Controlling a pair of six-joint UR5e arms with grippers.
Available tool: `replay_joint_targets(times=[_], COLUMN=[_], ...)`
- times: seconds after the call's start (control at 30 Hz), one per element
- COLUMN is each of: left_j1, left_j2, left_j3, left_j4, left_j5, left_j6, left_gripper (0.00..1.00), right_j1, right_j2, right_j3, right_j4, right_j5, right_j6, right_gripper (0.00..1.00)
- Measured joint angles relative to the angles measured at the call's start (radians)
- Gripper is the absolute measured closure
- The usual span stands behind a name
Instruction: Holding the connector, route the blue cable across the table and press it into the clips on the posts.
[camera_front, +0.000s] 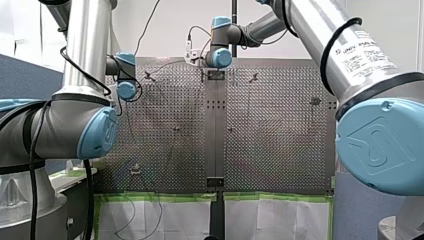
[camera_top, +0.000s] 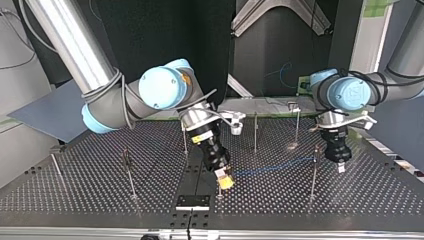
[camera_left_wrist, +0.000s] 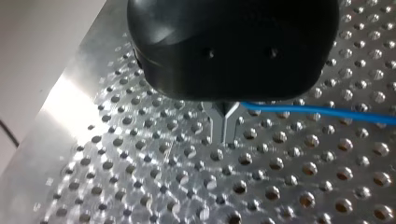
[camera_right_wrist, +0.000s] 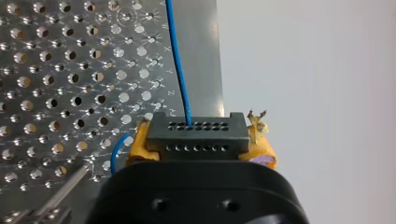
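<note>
1. Two pincers share the work: my right gripper (camera_top: 226, 181) clamps its yellow pads (camera_right_wrist: 139, 145) on the connector (camera_right_wrist: 196, 133), above the middle of the table's (camera_top: 100, 190) far edge.
2. My left gripper (camera_left_wrist: 225, 126) pinches the blue cable (camera_left_wrist: 317, 111) between closed metal fingers (camera_left_wrist: 217, 122), nearer the table's side edge.
3. Thin, light and limp, the cable will likely sag; I judge it best held close beside each post (camera_top: 314, 172).
</note>
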Motion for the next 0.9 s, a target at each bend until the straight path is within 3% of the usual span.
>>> replay_joint_targets(times=[0.3,0.5,0.53,0.57,0.6,0.67,0.7,0.77,0.8,0.87,0.9], left_j1=[0.02,0.022,0.02,0.018,0.015,0.009,0.005,0.0,-0.003,-0.005,-0.007], left_j2=[0.023,0.078,0.087,0.096,0.108,0.127,0.141,0.156,0.162,0.168,0.17], left_j3=[-0.038,-0.098,-0.107,-0.116,-0.128,-0.148,-0.161,-0.18,-0.19,-0.201,-0.205], left_j4=[-0.075,-0.056,-0.048,-0.04,-0.029,-0.023,-0.026,-0.038,-0.047,-0.064,-0.076], left_j5=[-0.091,-0.113,-0.109,-0.104,-0.094,-0.077,-0.065,-0.045,-0.033,-0.014,-0.001], left_j6=[-0.031,-0.054,-0.061,-0.069,-0.08,-0.096,-0.103,-0.109,-0.112,-0.113,-0.113], left_gripper=[1.0,1.0,0.96,0.85,0.85,0.74,0.74,0.6,0.6,0.4,0.4], right_j1=[0.021,0.048,0.052,0.056,0.06,0.066,0.07,0.076,0.079,0.083,0.086], right_j2=[0.001,0.003,0.005,0.006,0.01,0.017,0.024,0.035,0.043,0.054,0.06], right_j3=[-0.009,-0.009,-0.009,-0.009,-0.009,-0.009,-0.009,-0.009,-0.009,-0.008,-0.008], right_j4=[0.026,0.043,0.046,0.049,0.054,0.063,0.07,0.081,0.087,0.092,0.095], right_j5=[0.021,0.048,0.055,0.062,0.071,0.081,0.088,0.1,0.108,0.119,0.124], right_j6=[-0.014,-0.015,-0.015,-0.015,-0.015,-0.015,-0.015,-0.015,-0.014,-0.012,-0.011], right_gripper=[1.0,1.0,1.0,1.0,1.0,1.0,1.0,1.0,1.0,1.0,1.0])
